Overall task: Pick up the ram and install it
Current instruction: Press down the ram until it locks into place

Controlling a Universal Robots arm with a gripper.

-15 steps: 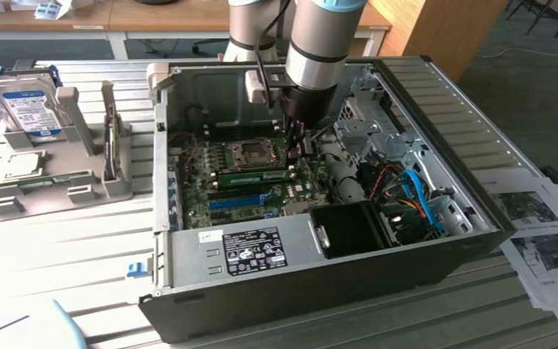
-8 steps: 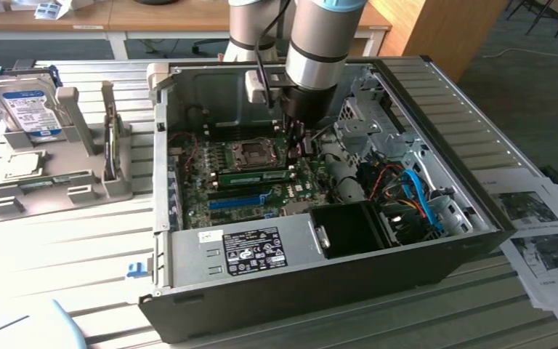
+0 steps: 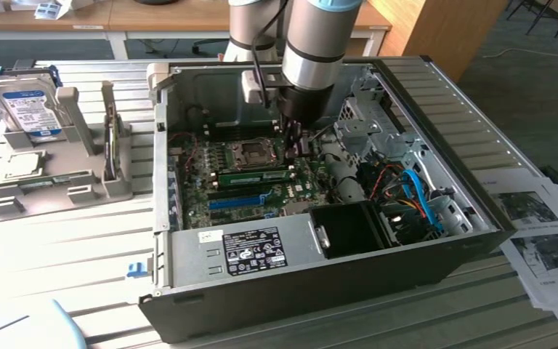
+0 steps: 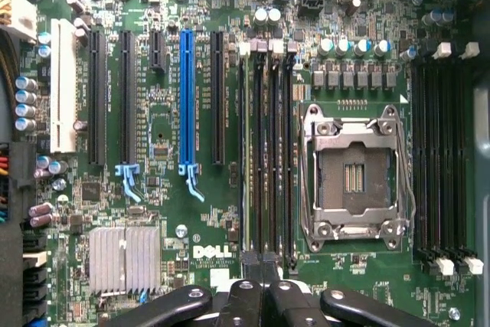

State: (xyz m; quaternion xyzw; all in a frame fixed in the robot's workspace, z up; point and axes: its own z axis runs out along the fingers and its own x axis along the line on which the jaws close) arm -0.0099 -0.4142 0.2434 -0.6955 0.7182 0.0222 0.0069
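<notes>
Open computer case (image 3: 453,145), ram (image 3: 256,175) seated, fingers (image 4: 262,266) above

A: What's on the slatted table (image 3: 85,247)?

B: An open computer case (image 3: 337,269), its motherboard (image 3: 250,182) facing up. At the exterior view's left, a grey stand (image 3: 61,182) holds a silver hard drive with a blue label (image 3: 29,109) upright.

A: And on the board?

B: A bright blue long slot (image 4: 187,97) among black slots, an empty CPU socket (image 4: 354,170) with a metal frame, and a finned silver heatsink (image 4: 125,259) beside the Dell logo (image 4: 212,251).

A: Anything else?

B: Printed sheets (image 3: 540,233) lie at the exterior view's right. Blue cables (image 3: 417,196) run inside the case.
</notes>
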